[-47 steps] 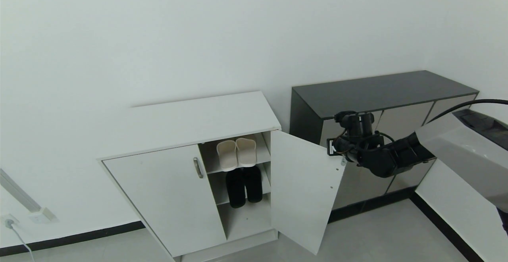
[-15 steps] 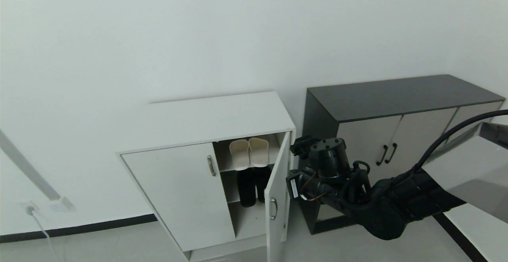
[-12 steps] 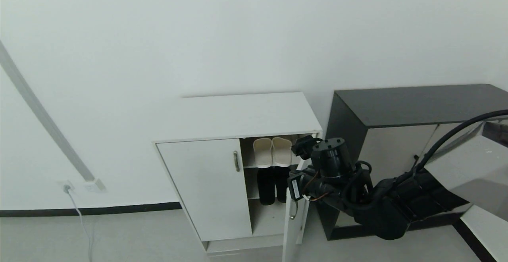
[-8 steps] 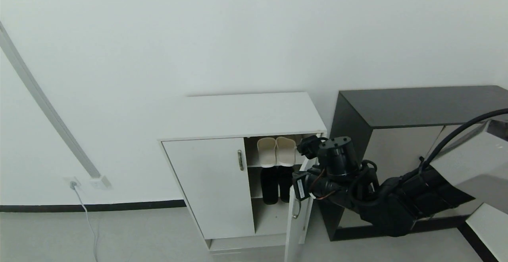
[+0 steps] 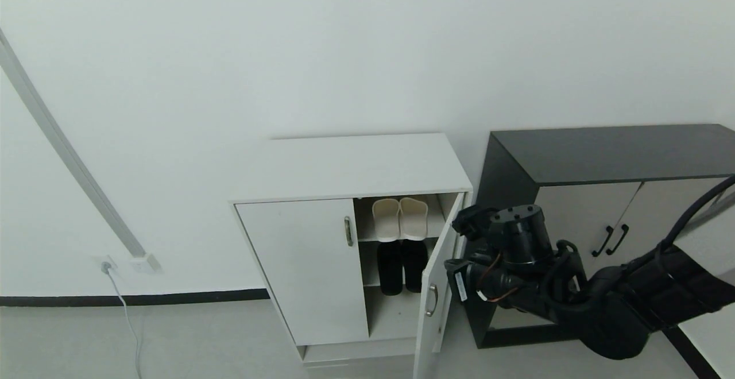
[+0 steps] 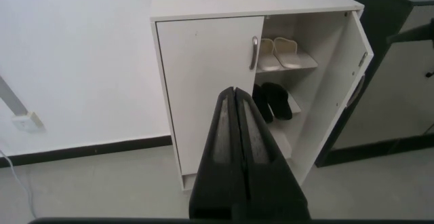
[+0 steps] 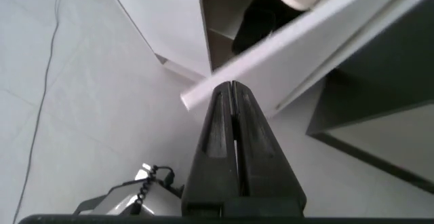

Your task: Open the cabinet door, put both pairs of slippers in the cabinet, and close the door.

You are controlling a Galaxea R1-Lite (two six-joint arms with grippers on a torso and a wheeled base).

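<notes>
Well back from the cabinet (image 5: 356, 166), left gripper (image 6: 235, 98): one, fingers clamped together, empty, facing it.
At the door, right gripper (image 7: 234, 91): one, fingers pressed together on nothing, tip by the free edge of the open door (image 5: 441, 264).
Doors: two; left door (image 5: 304, 270) closed, right one ajar.
Slippers: two pairs inside, lengthwise front-to-back; cream pair (image 5: 400, 218) on the upper shelf, black pair (image 5: 396, 267) directly below.

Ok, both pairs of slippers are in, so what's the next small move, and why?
Probably press the right gripper against the door and swing it toward the cabinet until it shuts. The light slippers and black slippers sit on shelves inside, the door stands ajar, and the gripper is beside its outer face.
</notes>
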